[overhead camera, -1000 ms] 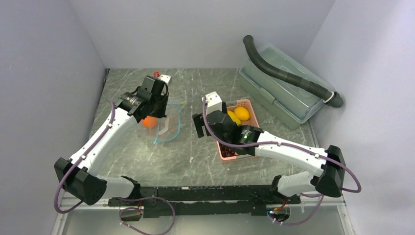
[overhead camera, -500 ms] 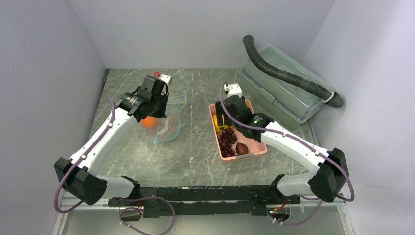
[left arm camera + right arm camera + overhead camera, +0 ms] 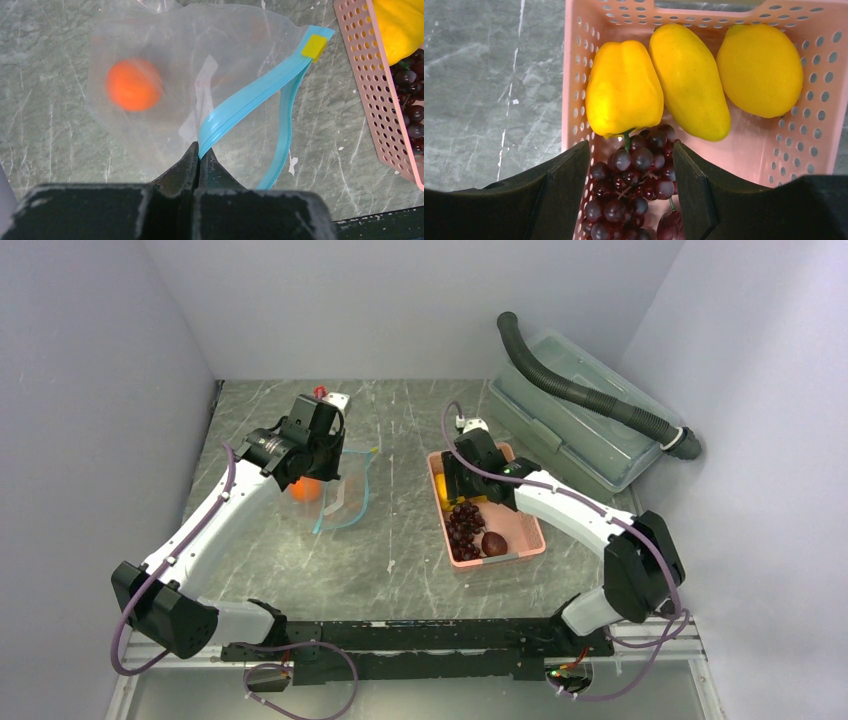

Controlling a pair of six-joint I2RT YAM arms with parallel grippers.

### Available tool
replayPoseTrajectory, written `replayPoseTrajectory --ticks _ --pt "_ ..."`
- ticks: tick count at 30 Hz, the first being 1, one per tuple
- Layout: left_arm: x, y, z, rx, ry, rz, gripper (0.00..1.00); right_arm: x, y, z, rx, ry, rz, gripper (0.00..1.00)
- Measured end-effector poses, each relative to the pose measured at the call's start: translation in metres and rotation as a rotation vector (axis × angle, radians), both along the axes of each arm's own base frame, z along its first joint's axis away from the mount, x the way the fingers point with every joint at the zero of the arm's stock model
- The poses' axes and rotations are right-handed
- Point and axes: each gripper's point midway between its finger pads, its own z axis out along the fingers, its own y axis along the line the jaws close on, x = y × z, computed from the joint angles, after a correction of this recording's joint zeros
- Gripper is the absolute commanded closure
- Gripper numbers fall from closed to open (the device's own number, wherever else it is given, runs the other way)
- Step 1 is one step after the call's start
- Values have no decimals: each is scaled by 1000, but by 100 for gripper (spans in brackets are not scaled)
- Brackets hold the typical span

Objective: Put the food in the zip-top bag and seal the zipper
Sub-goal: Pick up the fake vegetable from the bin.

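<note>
The clear zip-top bag [image 3: 335,490] lies at the left, also in the left wrist view [image 3: 165,75], with the orange [image 3: 132,84] inside it. My left gripper [image 3: 199,150] is shut on the bag's blue-teal zipper strip [image 3: 250,97] and holds the mouth up. The pink basket [image 3: 520,530] holds a yellow bell pepper [image 3: 624,90], two yellow oblong fruits [image 3: 689,82], dark purple grapes [image 3: 634,175] and a reddish-brown round fruit [image 3: 494,543]. My right gripper [image 3: 630,160] is partly open above the yellow bell pepper.
A large clear lidded storage box [image 3: 580,420] with a dark corrugated hose [image 3: 600,400] on it stands at the back right. Grey walls enclose the table on three sides. The pink basket's wall [image 3: 370,85] lies close to the bag's mouth.
My right gripper has swung from left of the basket to over its far end and now sits above the yellow bell pepper. The left arm and bag have not moved.
</note>
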Motion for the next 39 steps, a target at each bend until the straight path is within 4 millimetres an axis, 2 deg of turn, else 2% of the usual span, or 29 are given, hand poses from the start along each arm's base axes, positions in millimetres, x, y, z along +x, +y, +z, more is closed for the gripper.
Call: replayPoseTrajectory --ticks 11,25,39 --pt "0 0 0 0 0 0 100 12 0 -32 32 102 -16 28" --pt "0 0 0 0 0 0 100 22 13 -50 93 153 -3 28" --pt "0 0 0 0 0 0 100 36 21 -54 124 153 -3 28"
